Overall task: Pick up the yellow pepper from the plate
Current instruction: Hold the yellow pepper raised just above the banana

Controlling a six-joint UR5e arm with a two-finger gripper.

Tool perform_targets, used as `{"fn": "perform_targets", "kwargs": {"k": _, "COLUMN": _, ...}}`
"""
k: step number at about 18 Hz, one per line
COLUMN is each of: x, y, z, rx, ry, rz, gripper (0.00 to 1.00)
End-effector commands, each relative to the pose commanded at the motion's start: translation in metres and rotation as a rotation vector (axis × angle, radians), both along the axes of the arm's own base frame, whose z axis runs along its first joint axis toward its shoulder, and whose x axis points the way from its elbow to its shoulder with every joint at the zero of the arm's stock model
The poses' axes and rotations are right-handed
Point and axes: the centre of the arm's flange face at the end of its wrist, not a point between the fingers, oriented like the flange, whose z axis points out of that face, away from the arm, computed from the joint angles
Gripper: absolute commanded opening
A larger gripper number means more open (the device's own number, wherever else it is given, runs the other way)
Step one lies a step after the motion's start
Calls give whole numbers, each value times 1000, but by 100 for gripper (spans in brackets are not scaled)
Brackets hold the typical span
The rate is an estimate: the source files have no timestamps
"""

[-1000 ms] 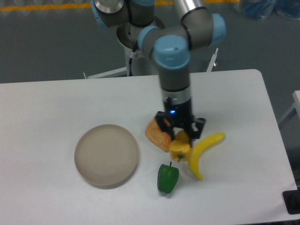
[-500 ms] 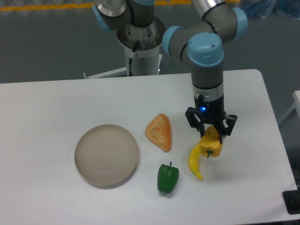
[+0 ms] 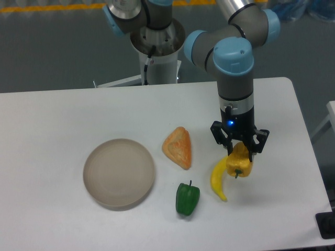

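Yellow pepper (image 3: 239, 161) clamped in my tool (image 3: 239, 157), now carried right past the banana (image 3: 219, 178), far from plate (image 3: 119, 173); pick done.

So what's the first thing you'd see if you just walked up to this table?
The gripper at the right of the table, shut on the yellow pepper, with a blue light glowing just above it. The banana lies just left of the pepper. At the left sits the plate, with nothing on it.
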Motion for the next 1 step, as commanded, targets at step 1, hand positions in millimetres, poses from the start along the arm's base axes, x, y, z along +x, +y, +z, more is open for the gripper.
{"fn": "perform_targets", "kwargs": {"k": 1, "x": 0, "y": 0, "z": -1, "rx": -1, "ry": -1, "rz": 0, "gripper": 44}}
